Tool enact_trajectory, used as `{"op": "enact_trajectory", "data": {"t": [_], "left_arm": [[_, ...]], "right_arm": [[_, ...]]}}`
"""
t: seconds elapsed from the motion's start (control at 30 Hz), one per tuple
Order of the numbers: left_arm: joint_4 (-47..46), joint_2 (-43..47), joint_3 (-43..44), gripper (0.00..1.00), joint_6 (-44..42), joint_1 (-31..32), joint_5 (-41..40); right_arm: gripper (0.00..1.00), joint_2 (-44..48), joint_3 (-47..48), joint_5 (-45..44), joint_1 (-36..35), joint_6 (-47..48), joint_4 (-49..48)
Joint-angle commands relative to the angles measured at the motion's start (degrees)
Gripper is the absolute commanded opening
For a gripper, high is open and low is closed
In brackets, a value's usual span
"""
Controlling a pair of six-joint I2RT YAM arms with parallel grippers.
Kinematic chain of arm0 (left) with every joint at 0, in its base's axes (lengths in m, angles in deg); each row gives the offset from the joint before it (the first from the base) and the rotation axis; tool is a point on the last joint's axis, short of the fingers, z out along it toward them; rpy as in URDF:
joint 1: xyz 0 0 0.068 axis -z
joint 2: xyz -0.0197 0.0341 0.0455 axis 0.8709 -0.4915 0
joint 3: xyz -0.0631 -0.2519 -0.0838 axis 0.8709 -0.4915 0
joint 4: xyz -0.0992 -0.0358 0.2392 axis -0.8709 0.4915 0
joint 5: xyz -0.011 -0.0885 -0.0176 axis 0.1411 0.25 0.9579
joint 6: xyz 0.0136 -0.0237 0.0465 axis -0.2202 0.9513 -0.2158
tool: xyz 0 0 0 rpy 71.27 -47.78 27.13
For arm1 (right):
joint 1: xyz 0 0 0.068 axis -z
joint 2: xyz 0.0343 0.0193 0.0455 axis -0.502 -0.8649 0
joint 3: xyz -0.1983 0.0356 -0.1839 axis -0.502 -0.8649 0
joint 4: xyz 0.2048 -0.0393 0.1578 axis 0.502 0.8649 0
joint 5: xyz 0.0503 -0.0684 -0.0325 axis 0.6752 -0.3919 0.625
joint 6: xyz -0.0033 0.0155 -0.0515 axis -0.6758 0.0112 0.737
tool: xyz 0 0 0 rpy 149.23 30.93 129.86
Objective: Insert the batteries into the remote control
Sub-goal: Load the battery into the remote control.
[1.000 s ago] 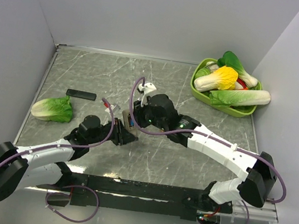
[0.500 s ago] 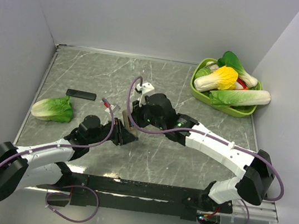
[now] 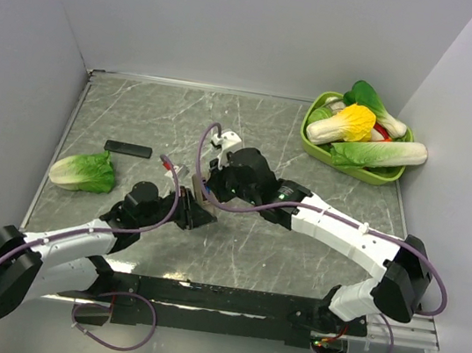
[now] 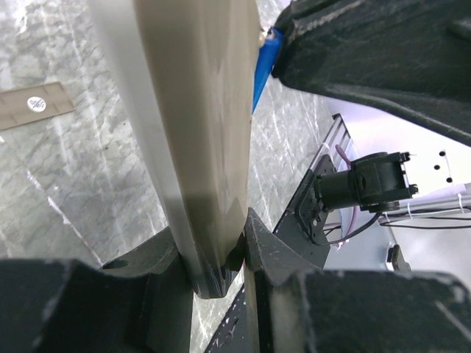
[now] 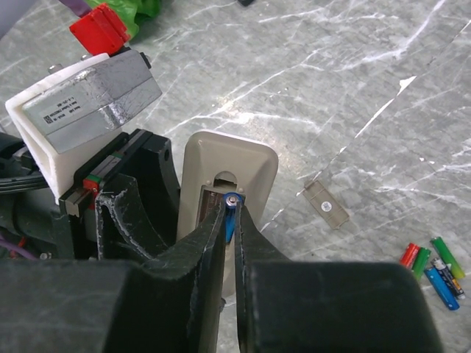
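the remote control (image 5: 229, 165) is held off the table near its middle. one end is clamped in the left gripper (image 4: 213, 265), and its long axis runs straight out of those jaws. the open back faces the right gripper (image 5: 229, 215), which is pressing its closed fingertips against a blue battery (image 5: 232, 201) at the recess. spare batteries (image 5: 434, 265) and the battery cover (image 5: 326, 207) lie on the marble nearby.

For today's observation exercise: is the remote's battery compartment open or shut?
Open: the recess in the remote control is exposed, and a beige cover lies apart on the table.
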Motion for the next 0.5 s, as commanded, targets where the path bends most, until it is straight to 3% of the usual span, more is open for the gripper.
{"op": "enact_trajectory", "data": {"t": [0.0,0.47], "left_arm": [[-1.99,2.79,2.75,0.02,-1.35,0.27,0.45],[0.56,3.94,3.81,0.02,-2.58,0.27,-0.26]], "right_arm": [[0.08,-1.87,3.29,-3.25,-0.52,2.01,1.53],[0.08,-4.34,5.49,-2.64,-2.72,3.6,2.24]]}}
